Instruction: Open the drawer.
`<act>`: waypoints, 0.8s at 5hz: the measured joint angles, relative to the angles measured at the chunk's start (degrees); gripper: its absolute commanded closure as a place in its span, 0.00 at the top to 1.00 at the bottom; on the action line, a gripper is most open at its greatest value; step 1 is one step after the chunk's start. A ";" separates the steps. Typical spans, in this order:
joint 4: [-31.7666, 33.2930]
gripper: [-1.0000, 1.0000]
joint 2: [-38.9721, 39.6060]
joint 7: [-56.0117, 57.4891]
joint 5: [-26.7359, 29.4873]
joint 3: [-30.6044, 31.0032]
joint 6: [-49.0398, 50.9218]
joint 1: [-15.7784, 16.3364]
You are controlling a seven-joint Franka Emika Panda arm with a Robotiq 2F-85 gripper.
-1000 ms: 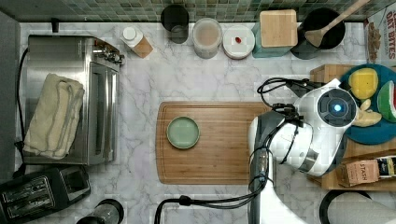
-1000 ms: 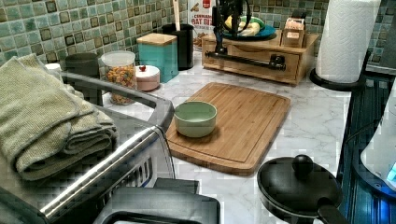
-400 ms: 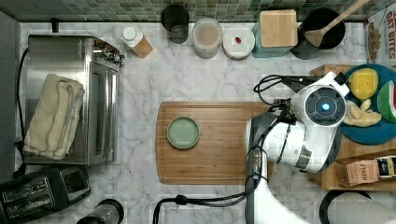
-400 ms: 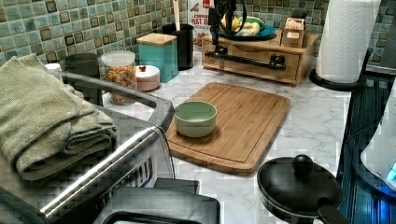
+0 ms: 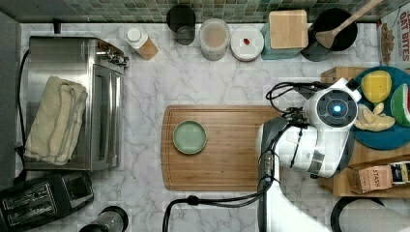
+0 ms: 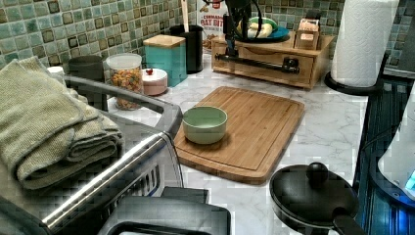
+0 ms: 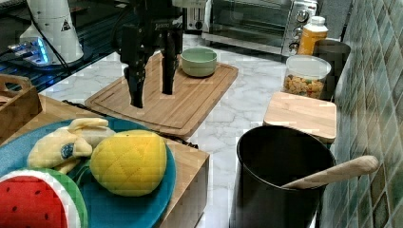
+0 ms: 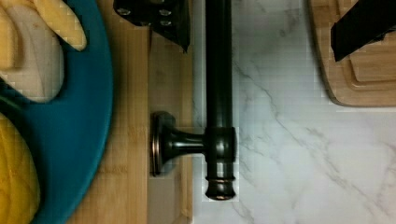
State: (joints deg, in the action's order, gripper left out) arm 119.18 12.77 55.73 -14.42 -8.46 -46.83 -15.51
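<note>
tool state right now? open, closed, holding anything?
Tool: open, holding nothing; one finger on each side of the drawer handle, not closed on it.

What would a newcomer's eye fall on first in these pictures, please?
Probably the gripper, open, straddling the dark bar handle of the shut drawer. Next, the teal plate of toy fruit on the drawer unit, then the green bowl on the cutting board.
</note>
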 measured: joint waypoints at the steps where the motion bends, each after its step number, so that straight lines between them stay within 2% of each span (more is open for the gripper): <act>1: 0.45 1.00 0.49 0.03 -0.13 -0.20 0.00 -0.73; 3: 1.90 1.00 0.48 -0.17 0.87 -0.16 -0.08 -2.38; 4: 4.14 1.00 0.64 -0.17 4.74 -0.03 -4.73 -2.87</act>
State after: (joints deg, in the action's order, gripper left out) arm 123.32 13.41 55.56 -9.69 -8.49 -51.56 -18.38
